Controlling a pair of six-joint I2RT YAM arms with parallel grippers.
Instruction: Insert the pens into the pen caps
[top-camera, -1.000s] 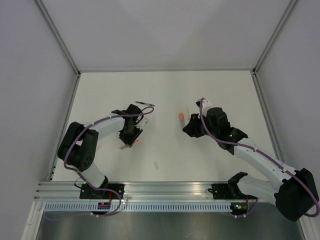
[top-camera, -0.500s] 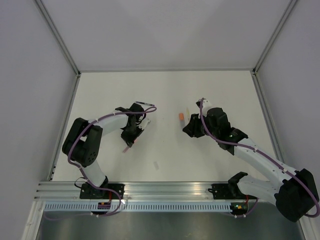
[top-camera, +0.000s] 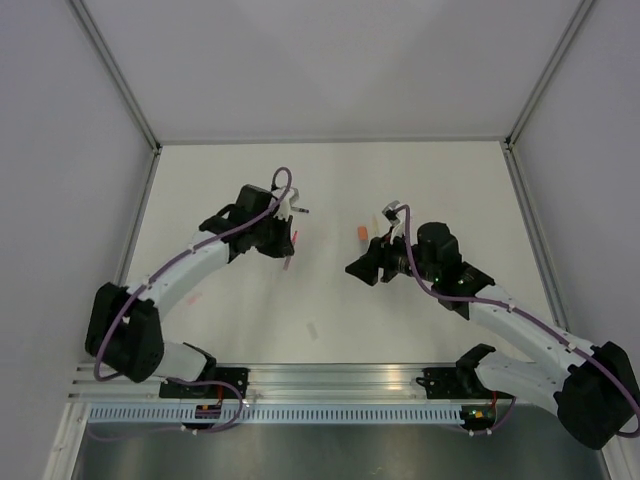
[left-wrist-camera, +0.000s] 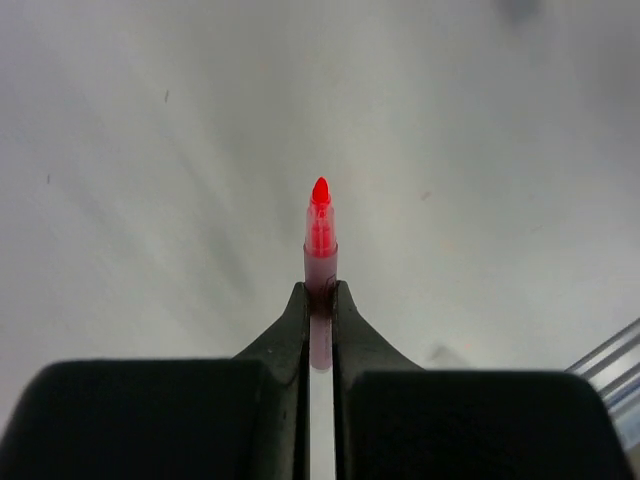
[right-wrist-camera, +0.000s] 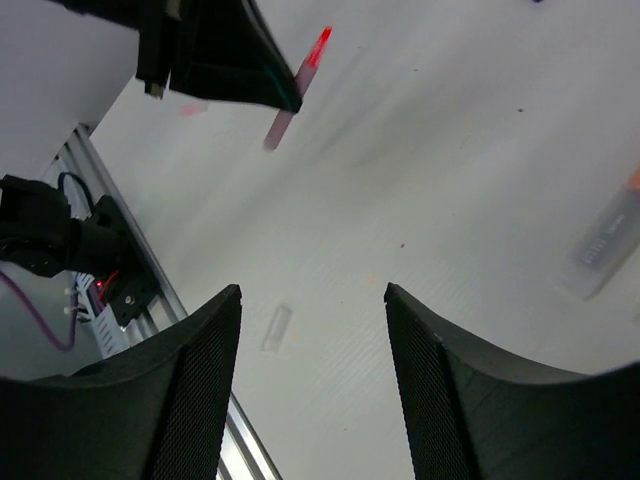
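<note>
Left wrist view: the left claw (left-wrist-camera: 320, 300) is clenched on the thin red-pink plastic pen (left-wrist-camera: 320, 255). The bright red tip sticks out straight ahead of the fingertips, and the shaft runs back between them. The pen is lifted clear of the white table (left-wrist-camera: 500, 150), with nothing else ahead of it.

From the top camera, a longer clear plastic piece with an orange-red end lies loose on the table, just beyond the right claw (top-camera: 358, 270) and well apart from the left one (top-camera: 287, 240). The right wrist view shows the right claw (right-wrist-camera: 312, 295) spread wide with nothing in it. The held pen (right-wrist-camera: 290, 95) hangs up and to the left of its fingers. A small clear tube (right-wrist-camera: 277, 327) lies on the table between and a little ahead of them. A pale piece with an orange end (right-wrist-camera: 608, 238) lies off to their right; I cannot tell whether it is a pen or a cap.

The likely trouble is the cap. Nothing holds it, so a pen pushed at it would probably skid it across the table instead of seating. The pen is also pinched at one narrow spot with a length free at each end. A push that is slightly off line could swing it in the grip or slide it back through the fingers. If the right claw closes on the cap crookedly, the round cap could roll or squirt out.
</note>
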